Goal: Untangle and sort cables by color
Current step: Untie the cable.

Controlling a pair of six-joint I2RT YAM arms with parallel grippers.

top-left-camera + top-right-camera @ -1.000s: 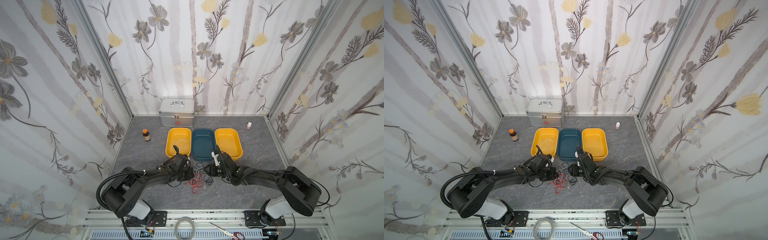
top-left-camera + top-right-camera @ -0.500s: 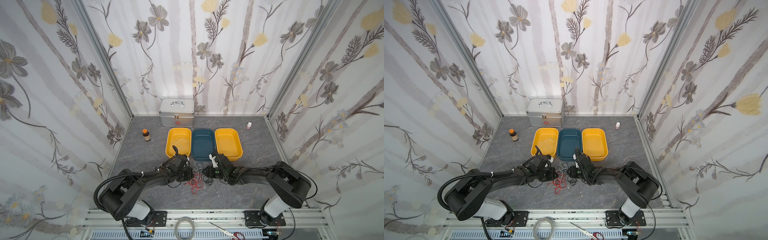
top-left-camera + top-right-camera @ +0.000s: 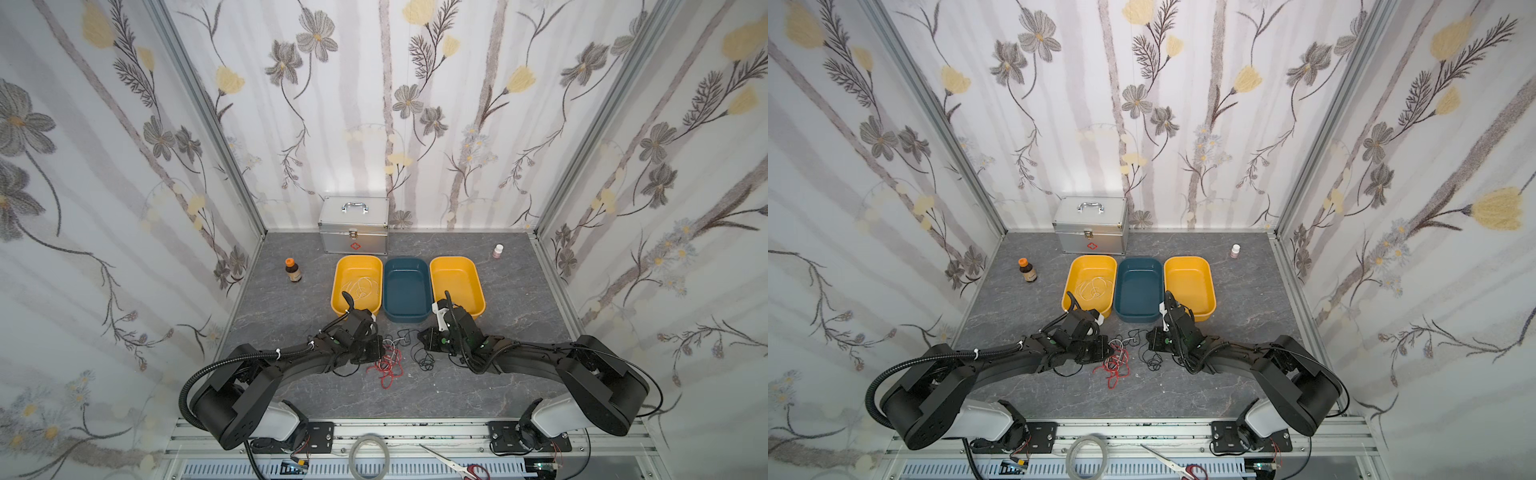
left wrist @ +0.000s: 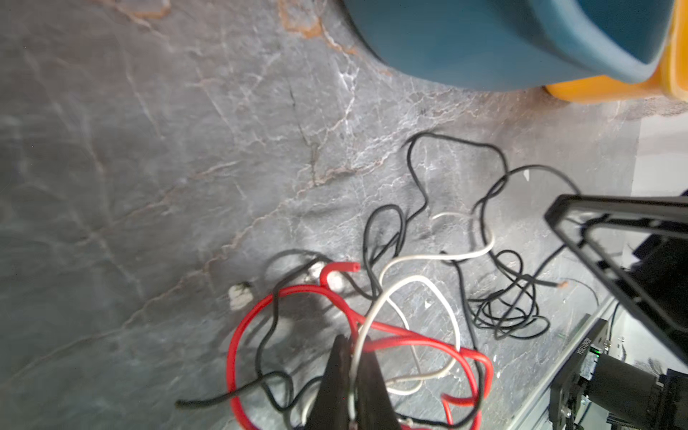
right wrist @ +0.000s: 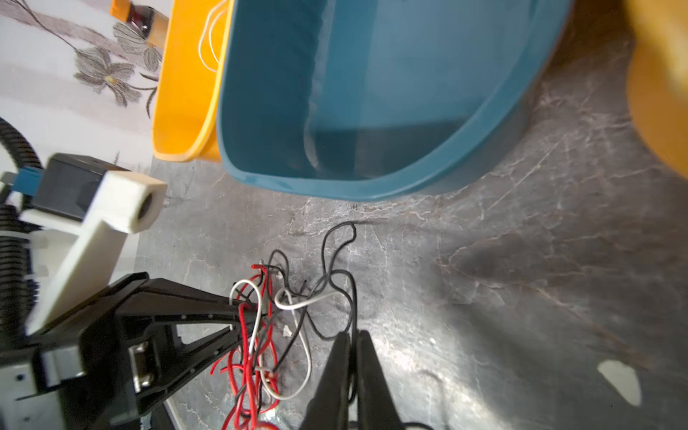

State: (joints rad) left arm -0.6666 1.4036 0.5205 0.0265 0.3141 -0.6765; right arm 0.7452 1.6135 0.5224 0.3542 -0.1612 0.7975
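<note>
Worktop [image 3: 286, 320] looked like grey marbled stone, smooth, faint sheen. Blue tray [image 3: 406, 286], yellow tray [image 3: 457, 278] were smooth glossy plastic. Case [image 3: 354, 235] was ribbed bright metal. Red cable [image 4: 342, 266], white cable [image 4: 428, 257], black cable [image 4: 461, 141] had slick plastic sheaths.

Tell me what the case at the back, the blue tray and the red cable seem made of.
Case: silvery metal, probably aluminium, ribbed matte panels with a shiny handle. Blue tray: moulded plastic, smooth with soft sheen and rounded rim. Red cable: glossy, likely plastic-insulated wire; its core isn't visible.
</note>
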